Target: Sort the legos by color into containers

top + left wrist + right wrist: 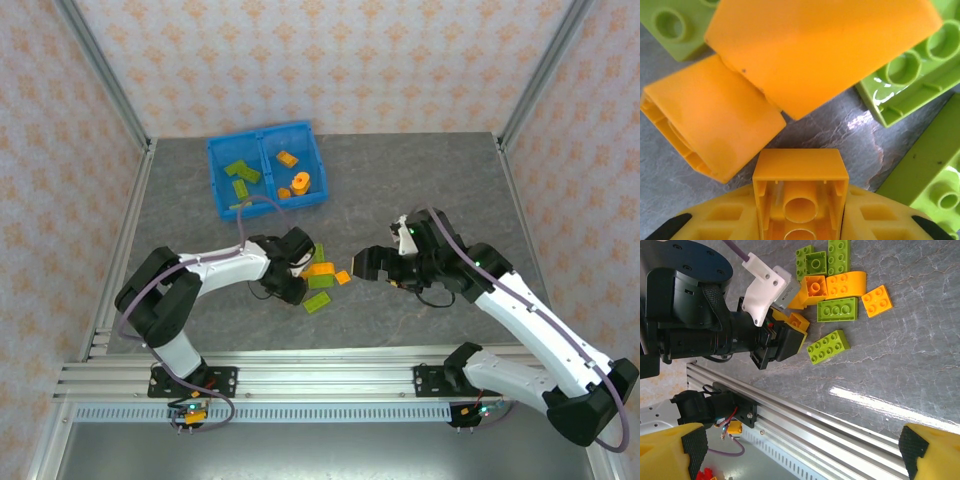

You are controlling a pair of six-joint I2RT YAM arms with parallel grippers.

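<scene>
Plainly, the left gripper's (800,215) jaws pinch a small orange brick (800,172), hollow underside toward its camera and studs hidden, at the edge of the pile (322,275) mid-bench (430,180). Two bigger orange blocks (815,55) lie ahead, the upper one cut off by the frame, as are green blocks (910,80) at the corners. The right gripper (800,452) hangs just right of the pile, jaws spread wide, bare bench around it. The tray (217,178) sits well apart at the far side, green pieces (241,175) in its left compartment, orange pieces (294,178) in its right.

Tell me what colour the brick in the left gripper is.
Orange. The brick sits between the left gripper's fingers, clearest in the left wrist view.
</scene>
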